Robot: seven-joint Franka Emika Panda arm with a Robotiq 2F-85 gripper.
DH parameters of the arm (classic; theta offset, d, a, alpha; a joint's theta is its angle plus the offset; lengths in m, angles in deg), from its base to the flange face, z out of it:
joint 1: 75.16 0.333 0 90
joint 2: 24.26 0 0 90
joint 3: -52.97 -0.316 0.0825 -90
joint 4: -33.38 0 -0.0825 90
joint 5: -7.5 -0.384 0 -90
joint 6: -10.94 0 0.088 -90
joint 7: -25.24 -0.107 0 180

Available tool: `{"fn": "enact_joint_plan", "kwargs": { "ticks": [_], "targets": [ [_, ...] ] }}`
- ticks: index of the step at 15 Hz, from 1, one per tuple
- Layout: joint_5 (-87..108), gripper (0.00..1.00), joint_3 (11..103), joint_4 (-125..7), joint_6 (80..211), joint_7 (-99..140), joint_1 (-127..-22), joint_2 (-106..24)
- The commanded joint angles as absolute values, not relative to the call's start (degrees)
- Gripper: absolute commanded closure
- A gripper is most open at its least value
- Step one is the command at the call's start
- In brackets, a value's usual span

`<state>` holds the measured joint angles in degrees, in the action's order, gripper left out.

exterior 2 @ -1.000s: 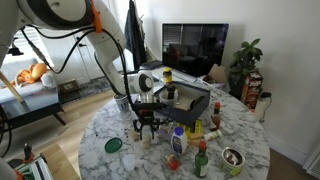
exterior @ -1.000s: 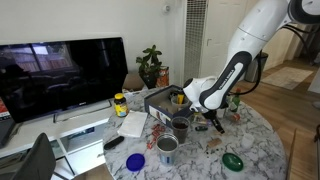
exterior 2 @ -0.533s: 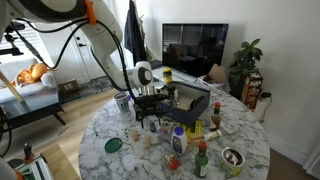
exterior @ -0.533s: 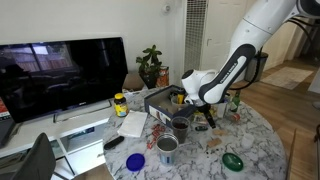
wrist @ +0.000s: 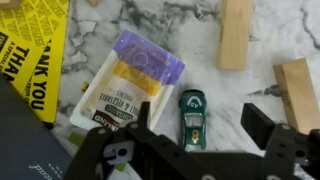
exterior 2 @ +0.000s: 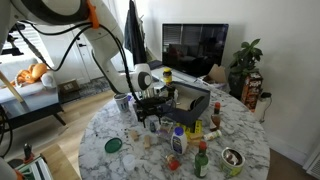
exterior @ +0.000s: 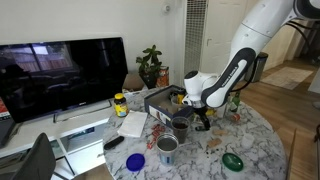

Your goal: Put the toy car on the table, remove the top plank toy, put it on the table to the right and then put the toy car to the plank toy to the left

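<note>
A green toy car (wrist: 190,115) with a yellow number on its roof lies on the white marble table (wrist: 200,40). In the wrist view it sits between the fingers of my open gripper (wrist: 201,126), closer to the left finger, and nothing is gripped. Two wooden plank toys lie flat and apart on the table: one (wrist: 236,35) beyond the car, one (wrist: 298,92) at the right edge. In both exterior views the gripper (exterior: 203,121) (exterior 2: 152,120) points down just above the table (exterior: 262,140) (exterior 2: 100,125) beside a dark box. The car is too small to make out there.
A purple-and-yellow packet (wrist: 135,80) lies to the left of the car, next to a yellow paper (wrist: 35,55). The dark box (exterior: 160,98) (exterior 2: 190,104), cups (exterior: 167,147), bottles (exterior 2: 178,142), a green lid (exterior: 233,160) and a blue lid (exterior: 135,160) crowd the table.
The arm has shifted a little toward the dark box in the table's middle. The gripper stays open and low over the table.
</note>
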<state>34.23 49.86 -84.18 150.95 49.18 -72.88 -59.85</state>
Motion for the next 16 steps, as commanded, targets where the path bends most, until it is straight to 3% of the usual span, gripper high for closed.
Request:
{"fn": "enact_joint_plan", "kwargs": {
  "ticks": [1,2,3,4,5,8,12,16],
  "targets": [
    [34.26,0.14,49.70,-85.28,154.77,51.29,-73.58,-60.70],
    [34.24,0.15,49.71,-85.27,155.28,51.65,-73.62,-60.91],
    [34.19,0.25,49.72,-85.21,155.78,51.88,-73.68,-61.11],
    [34.15,0.25,49.69,-85.24,156.23,52.13,-73.76,-61.26],
    [34.20,0.32,49.73,-85.21,156.38,52.33,-73.75,-61.38],
    [34.13,0.68,49.71,-85.24,157.09,52.86,-73.84,-61.55],
    [33.91,0.96,49.57,-85.49,157.67,53.26,-74.07,-61.27],
    [33.83,0.93,49.33,-87.07,157.10,53.95,-74.24,-59.12]
  ]
}}
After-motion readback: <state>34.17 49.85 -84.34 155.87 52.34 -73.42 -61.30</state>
